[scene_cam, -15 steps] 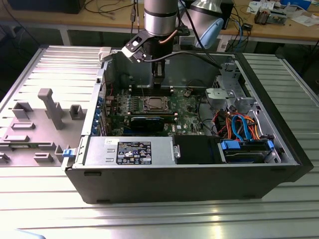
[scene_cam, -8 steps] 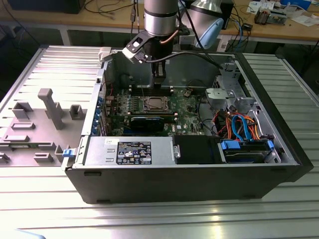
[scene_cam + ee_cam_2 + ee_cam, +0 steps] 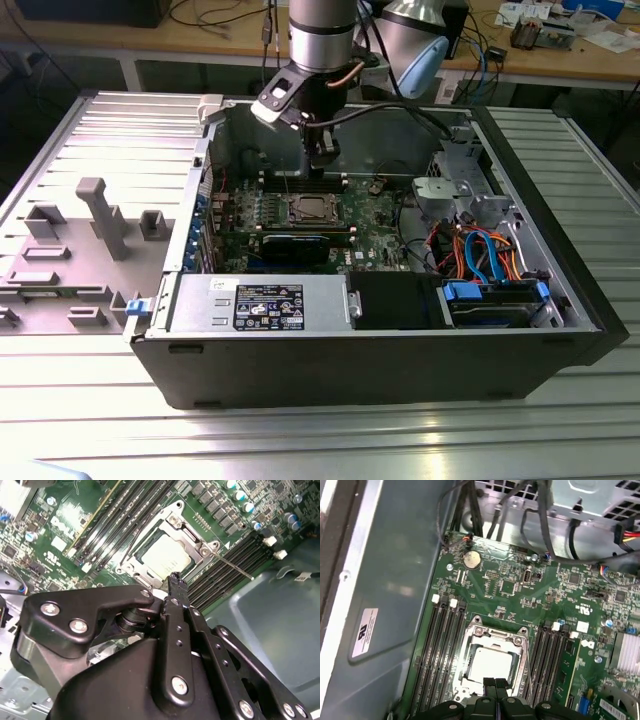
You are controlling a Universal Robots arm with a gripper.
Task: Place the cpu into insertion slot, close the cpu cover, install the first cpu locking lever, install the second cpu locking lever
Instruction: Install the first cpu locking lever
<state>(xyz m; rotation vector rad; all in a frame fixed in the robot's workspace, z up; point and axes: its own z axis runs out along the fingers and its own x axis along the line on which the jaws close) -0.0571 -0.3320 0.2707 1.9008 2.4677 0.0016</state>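
Upper centre in the exterior view, the pincer [image 3: 322,160], tips pinched narrow and empty, hovers above the cpu [image 3: 306,209] framed by its cpu cover [image 3: 291,207].

Ribbed metal table [image 3: 320,440], wooden workbench [image 3: 90,45] behind, probably loose cables [image 3: 215,15] on top.

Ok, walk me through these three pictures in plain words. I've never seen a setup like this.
This is a robot arm with a two-fingered gripper, reaching into an open computer case that sits on a ribbed metal table. The exterior view is taken from a camera off the arm; both wrist views come from cameras riding on it, looking past the gripper at the green circuit board. There the cpu sits in the insertion slot, framed by the silver cpu cover. The gripper is shut, holds nothing, and hangs above the cpu.
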